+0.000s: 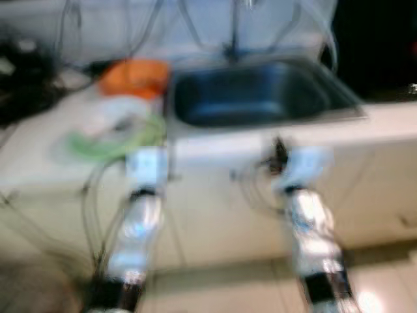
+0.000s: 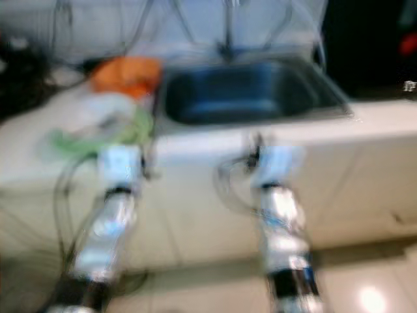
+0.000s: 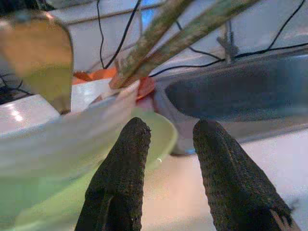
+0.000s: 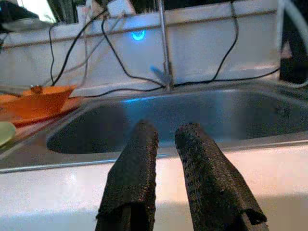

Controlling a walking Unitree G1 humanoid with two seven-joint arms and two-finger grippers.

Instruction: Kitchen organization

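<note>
ridged black hand (image 4: 166, 144), steel sink (image 4: 269, 118)

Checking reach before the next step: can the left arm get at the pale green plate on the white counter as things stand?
Probably yes: the left gripper is open right beside the pale green plate, nothing between them.

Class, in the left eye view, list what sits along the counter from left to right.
Green plate with the orange dish behind it → steel sink → bare white counter.
</note>
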